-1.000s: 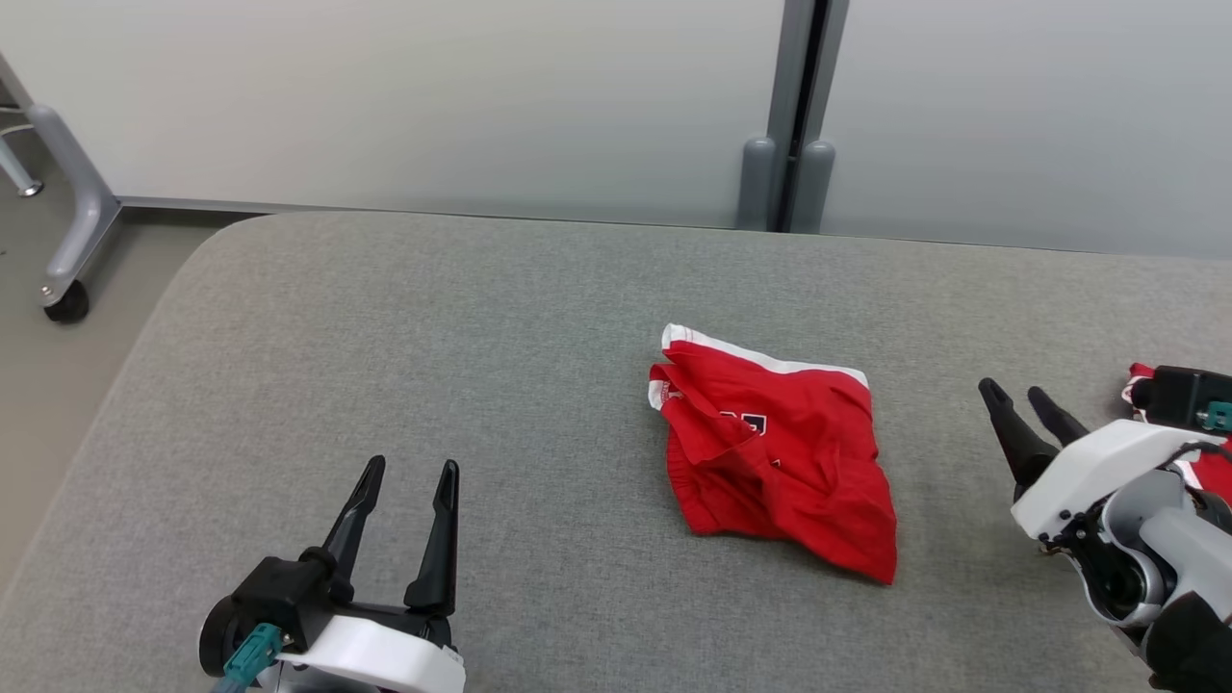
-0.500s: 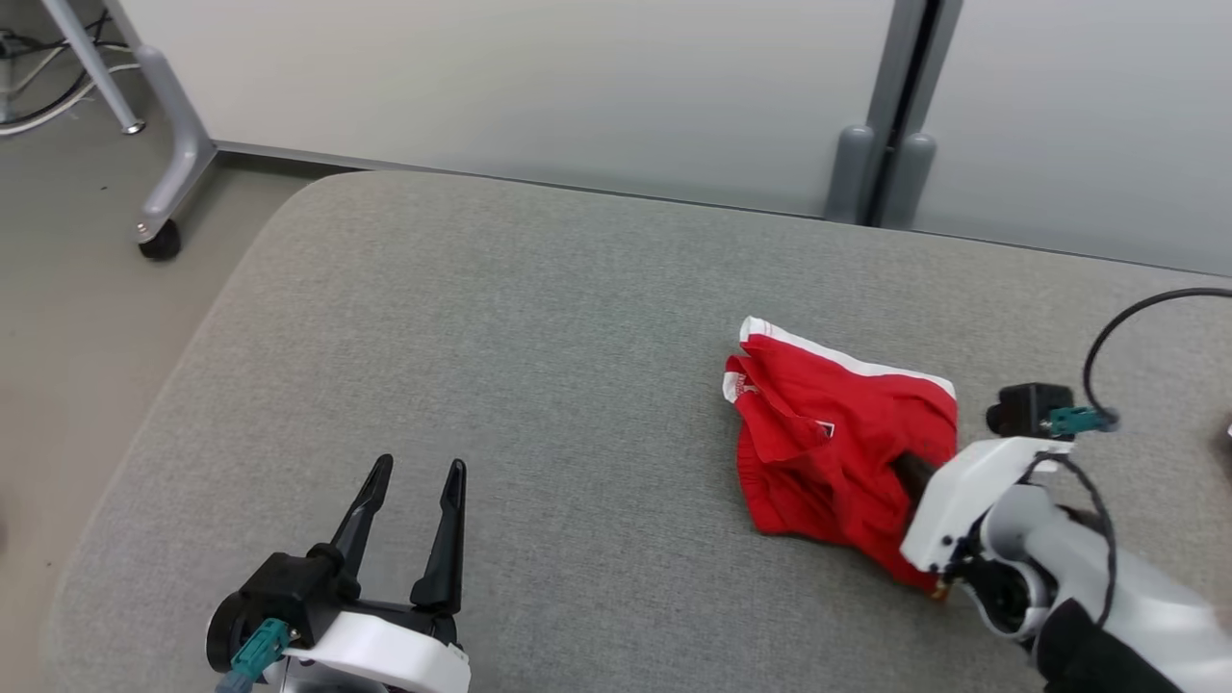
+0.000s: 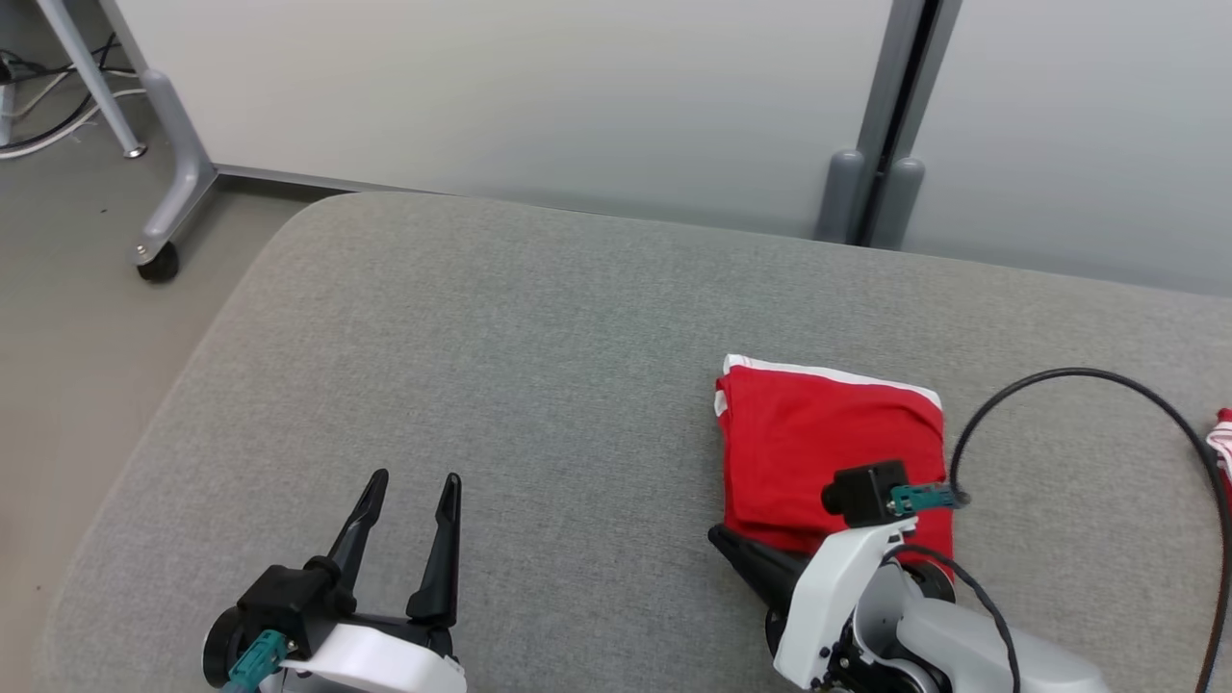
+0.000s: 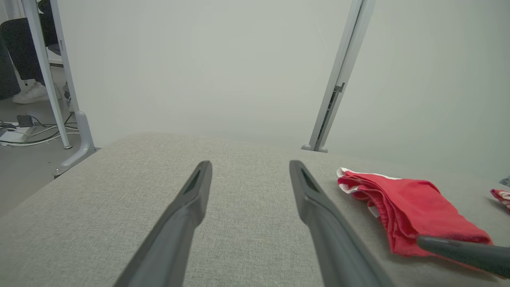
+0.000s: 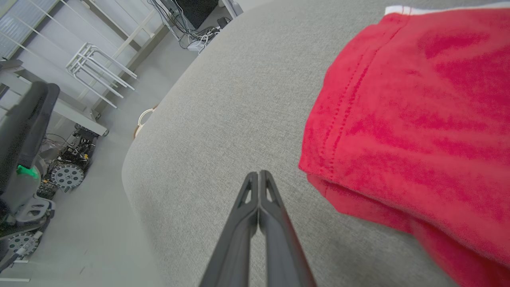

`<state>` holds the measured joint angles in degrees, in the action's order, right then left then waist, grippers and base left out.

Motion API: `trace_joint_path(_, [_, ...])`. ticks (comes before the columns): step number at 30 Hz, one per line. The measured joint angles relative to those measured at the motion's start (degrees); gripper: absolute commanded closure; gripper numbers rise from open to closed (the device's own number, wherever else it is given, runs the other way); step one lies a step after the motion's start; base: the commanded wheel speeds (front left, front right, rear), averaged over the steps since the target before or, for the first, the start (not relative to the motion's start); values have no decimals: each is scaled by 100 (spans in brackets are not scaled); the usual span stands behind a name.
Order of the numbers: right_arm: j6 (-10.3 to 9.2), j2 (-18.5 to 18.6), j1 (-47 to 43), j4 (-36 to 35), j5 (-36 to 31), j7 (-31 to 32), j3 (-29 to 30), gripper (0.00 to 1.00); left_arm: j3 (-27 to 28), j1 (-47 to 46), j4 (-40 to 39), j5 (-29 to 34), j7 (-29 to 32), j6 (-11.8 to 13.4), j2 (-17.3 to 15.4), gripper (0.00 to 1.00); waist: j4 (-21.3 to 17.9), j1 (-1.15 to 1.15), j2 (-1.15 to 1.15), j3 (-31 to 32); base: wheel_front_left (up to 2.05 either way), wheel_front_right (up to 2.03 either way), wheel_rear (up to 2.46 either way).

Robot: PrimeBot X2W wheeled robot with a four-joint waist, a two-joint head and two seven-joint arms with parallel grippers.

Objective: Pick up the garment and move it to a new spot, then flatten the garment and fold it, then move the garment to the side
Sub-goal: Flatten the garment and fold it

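1. Right of centre on the grey padded counter (image 3: 481,318): red garment (image 3: 828,452) with white trim, folded into a compact block, white-edged side toward the far wall.
2. Right claw (image 3: 717,535) pressed fully together and gripping nothing, tips pointing toward the robot's left, just beside the garment's near left corner.
3. From the right wrist: fingers (image 5: 245,223) flush against each other, red cloth off to one side, none of it between them.
4. Left claw (image 3: 409,496) spread wide and empty, held over bare counter, well apart from the garment.
5. Black cable (image 3: 1059,373) looping above the counter past the right arm; scrap of red-and-white cloth (image 3: 1222,438) at the right edge.
6. Castered grey frame leg (image 3: 159,255) on the floor, far left.
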<state>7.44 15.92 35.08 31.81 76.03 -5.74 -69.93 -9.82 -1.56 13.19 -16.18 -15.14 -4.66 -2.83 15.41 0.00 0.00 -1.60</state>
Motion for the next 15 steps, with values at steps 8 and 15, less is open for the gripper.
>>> trace_joint_path(8, [0, 434, 102, -324, -263, -669, 325, 100, 112, 8, -65, 51, 0, -3, -21, 0, -315, 0, 0, 65, 0, 0, 0])
trace_joint_path(15, [0, 964, 109, -532, -667, -901, 1215, 0, 214, 68, -165, 63, 0, 29, -26, 0, -612, 0, 0, 122, 0, 0, 0])
